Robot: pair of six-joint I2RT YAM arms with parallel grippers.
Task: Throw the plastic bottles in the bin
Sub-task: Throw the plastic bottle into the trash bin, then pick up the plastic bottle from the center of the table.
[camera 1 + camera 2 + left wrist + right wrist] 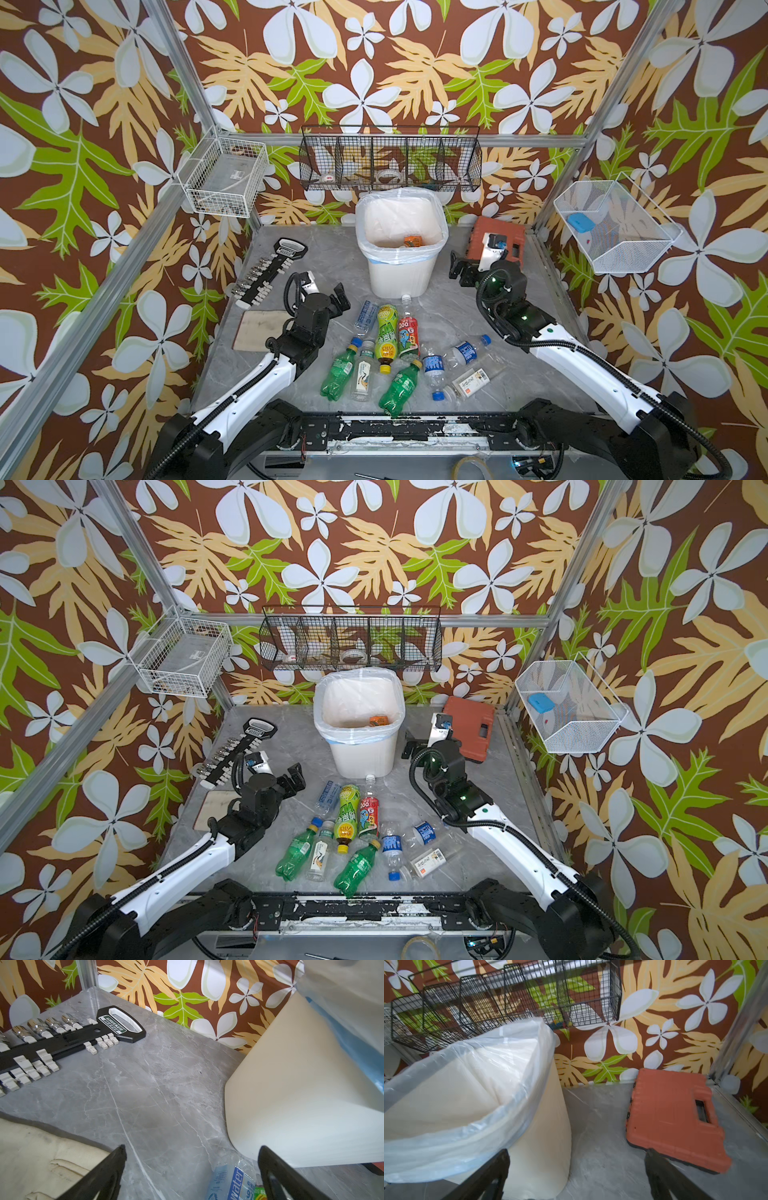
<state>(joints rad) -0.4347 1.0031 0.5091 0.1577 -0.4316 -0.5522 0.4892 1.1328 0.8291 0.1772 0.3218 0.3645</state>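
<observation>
Left gripper: your left gripper (341, 298) sits left of centre in both top views, jaws spread wide with nothing between them. Its wrist view shows the black fingers (116, 1159) apart over the bare grey table (166, 1084).
Right gripper: your right gripper (457, 266) is right of centre, just beside the bin's right wall, jaws wide and empty. In its wrist view the fingers (654, 1163) stand apart.
Bin: you will find the bin (399, 276) upright at the centre of both top views, near the back wall, with the bag folded over its rim.
Inside the bin: an orange-labelled item (412, 241) lies at the bottom, toward the right.
Plastic bottles: about nine plastic bottles (386, 332) lie on their sides in a cluster at lower centre, below the bin and between your arms.
Nearest to the bin: the red-labelled bottle (408, 332) points its white cap at the bin's front wall, just beside it.
Nearest to your left gripper: the clear water bottle (232, 1182), at the cluster's upper left.
Left of frame: a socket rail (270, 270) and a cloth (257, 330).
Right of frame: an orange-red tool case (473, 729), flat on the table behind your right gripper.
</observation>
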